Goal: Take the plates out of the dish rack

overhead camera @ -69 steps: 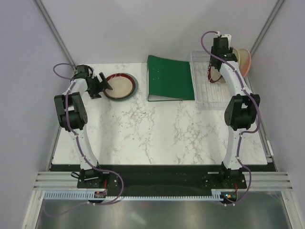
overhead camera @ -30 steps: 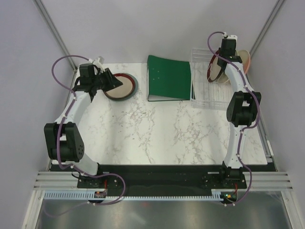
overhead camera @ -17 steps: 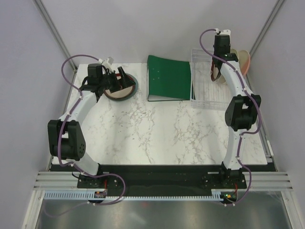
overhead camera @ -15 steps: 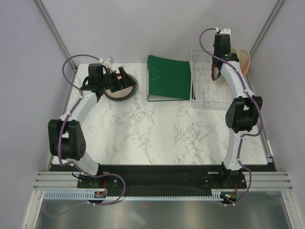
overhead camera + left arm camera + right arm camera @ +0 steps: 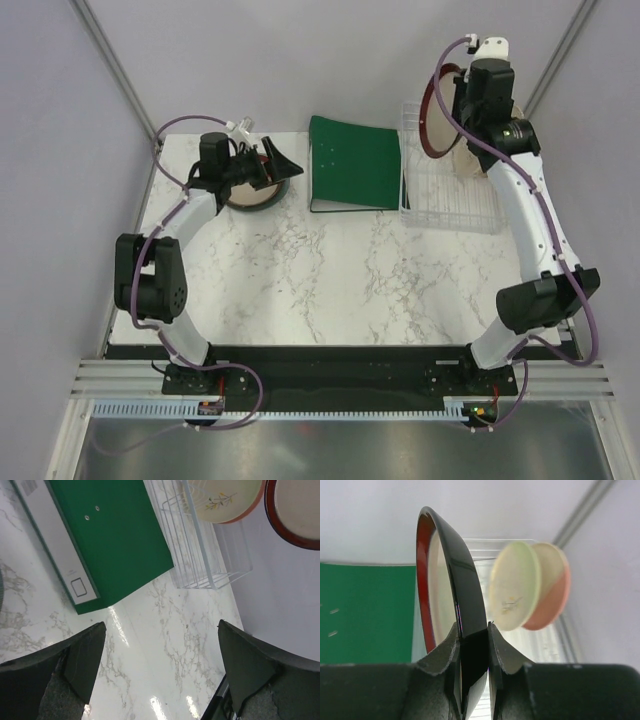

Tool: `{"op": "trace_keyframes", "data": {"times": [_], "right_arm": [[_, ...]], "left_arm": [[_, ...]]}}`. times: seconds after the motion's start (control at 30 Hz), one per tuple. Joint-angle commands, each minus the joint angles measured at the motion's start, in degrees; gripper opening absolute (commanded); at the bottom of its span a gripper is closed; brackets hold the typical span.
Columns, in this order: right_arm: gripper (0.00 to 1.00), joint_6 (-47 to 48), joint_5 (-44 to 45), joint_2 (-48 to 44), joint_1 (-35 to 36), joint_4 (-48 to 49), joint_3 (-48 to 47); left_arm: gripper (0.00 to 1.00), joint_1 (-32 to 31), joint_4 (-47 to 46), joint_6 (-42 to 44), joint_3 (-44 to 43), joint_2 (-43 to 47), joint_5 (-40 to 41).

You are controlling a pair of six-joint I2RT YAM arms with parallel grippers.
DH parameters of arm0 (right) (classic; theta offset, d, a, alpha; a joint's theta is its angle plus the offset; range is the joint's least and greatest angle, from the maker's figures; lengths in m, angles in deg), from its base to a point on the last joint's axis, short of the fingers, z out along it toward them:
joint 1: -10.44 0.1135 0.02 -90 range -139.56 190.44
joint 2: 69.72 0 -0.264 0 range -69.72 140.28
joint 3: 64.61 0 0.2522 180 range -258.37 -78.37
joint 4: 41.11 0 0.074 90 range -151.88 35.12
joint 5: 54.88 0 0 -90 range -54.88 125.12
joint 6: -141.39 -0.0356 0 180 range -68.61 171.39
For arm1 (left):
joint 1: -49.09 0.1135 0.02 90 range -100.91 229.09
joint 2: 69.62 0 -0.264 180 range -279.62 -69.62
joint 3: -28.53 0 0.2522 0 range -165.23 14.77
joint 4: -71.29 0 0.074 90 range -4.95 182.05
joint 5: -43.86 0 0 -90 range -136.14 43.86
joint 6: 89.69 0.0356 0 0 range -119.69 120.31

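My right gripper [image 5: 472, 645] is shut on the lower edge of a plate with a dark-red rim and beige centre [image 5: 452, 580]. It holds this plate [image 5: 434, 118] upright, in the air above the back of the clear dish rack [image 5: 450, 200]. A cream sprig plate [image 5: 512, 585] and a cream-and-pink plate [image 5: 555, 590] stand in the rack behind it. My left gripper [image 5: 280, 162] is open and holds nothing. It hovers just right of a red-rimmed plate [image 5: 245, 195] lying on a grey one at the table's back left.
A flat green binder [image 5: 355, 165] lies between the plate stack and the rack, touching the rack's left side. Grey walls close in the back and both sides. The marble table [image 5: 330, 280] stretches toward the arm bases.
My left gripper has swung right, off the stacked plates. My right arm has raised the red-rimmed plate up out of the rack.
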Motion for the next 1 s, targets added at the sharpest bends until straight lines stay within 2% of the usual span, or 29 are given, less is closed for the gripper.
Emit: {"op": "trace_keyframes", "data": {"times": [0.0, 0.17, 0.2, 0.3, 0.43, 0.63, 0.97], "right_arm": [[0.00, -7.17, -6.43, -8.25, 4.16, 4.27, 3.20], [0.00, -14.55, -12.49, -13.88, 7.32, 5.93, 9.09], [0.00, -15.26, -13.11, -15.37, 7.59, 7.16, 11.36], [0.00, -17.54, -14.52, -17.31, 8.65, 8.74, 15.06], [0.00, -19.48, -15.66, -18.28, 9.97, 10.42, 18.06], [0.00, -20.98, -15.58, -18.46, 13.22, 12.44, 21.40], [0.00, -22.47, -15.05, -17.76, 17.70, 14.38, 23.60]], "left_arm": [[1.00, -1.04, -13.99, -8.84, 1.95, -1.56, -5.71], [1.00, -2.00, -23.39, -14.29, 3.96, -3.23, -8.44], [1.00, -2.09, -29.77, -18.23, 4.76, -3.49, -9.14], [1.00, -2.88, -40.51, -25.53, 6.96, -4.46, -10.72], [1.00, -4.73, -50.74, -32.84, 7.58, -8.40, -11.34], [1.00, -8.33, -54.96, -36.02, 5.56, -12.63, -11.43], [1.00, -11.58, -54.97, -35.58, 3.19, -15.98, -10.20]]}}
